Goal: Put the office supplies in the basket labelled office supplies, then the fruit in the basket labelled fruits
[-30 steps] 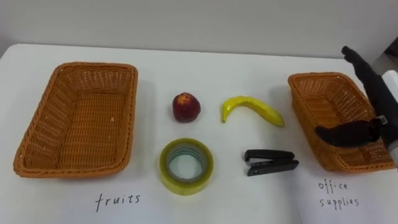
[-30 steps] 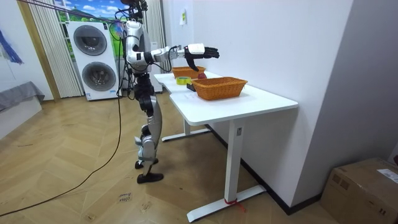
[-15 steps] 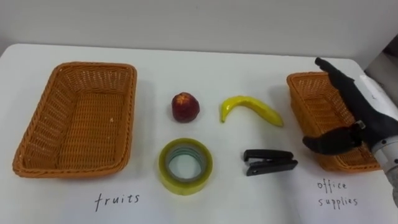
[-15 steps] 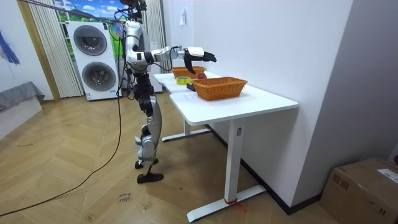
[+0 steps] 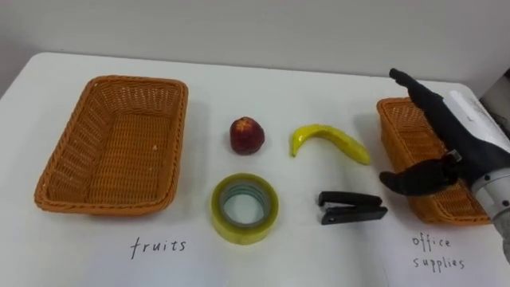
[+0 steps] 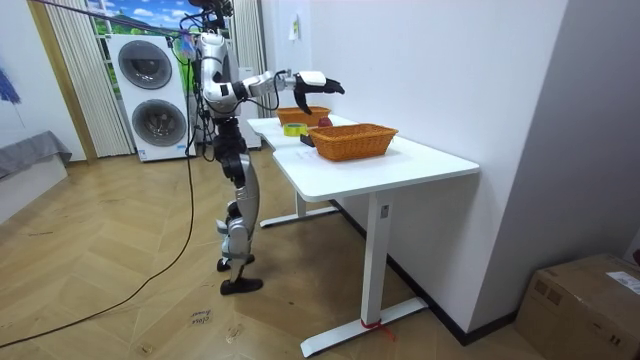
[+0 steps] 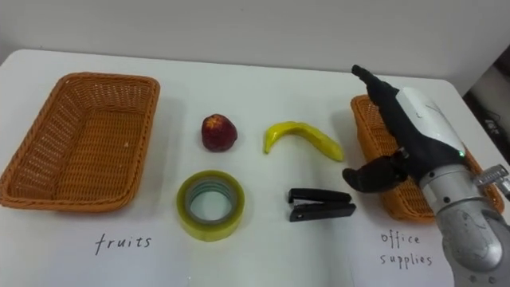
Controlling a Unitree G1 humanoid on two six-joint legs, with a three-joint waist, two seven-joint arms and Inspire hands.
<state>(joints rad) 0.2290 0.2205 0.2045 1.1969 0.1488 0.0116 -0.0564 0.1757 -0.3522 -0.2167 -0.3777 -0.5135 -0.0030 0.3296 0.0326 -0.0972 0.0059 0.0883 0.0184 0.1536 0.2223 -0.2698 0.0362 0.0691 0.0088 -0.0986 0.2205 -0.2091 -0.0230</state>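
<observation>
In the left eye view, the right hand (image 5: 454,147) is hovering over the office supplies basket (image 5: 394,135), fingers released and holding nothing. The stapler (image 5: 352,207) is lying just beside that basket, with the tape (image 5: 245,209), apple (image 5: 247,135) and banana (image 5: 328,141) lying between it and the fruits basket (image 5: 103,199). In the room view, the robot is standing at the white table (image 6: 420,160), reaching out over it. In the right eye view, the hand is showing the same relaxed, empty fingers.

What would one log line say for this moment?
right hand: open, over right basket | stapler, tape, apple, banana: on table | left basket: empty
</observation>
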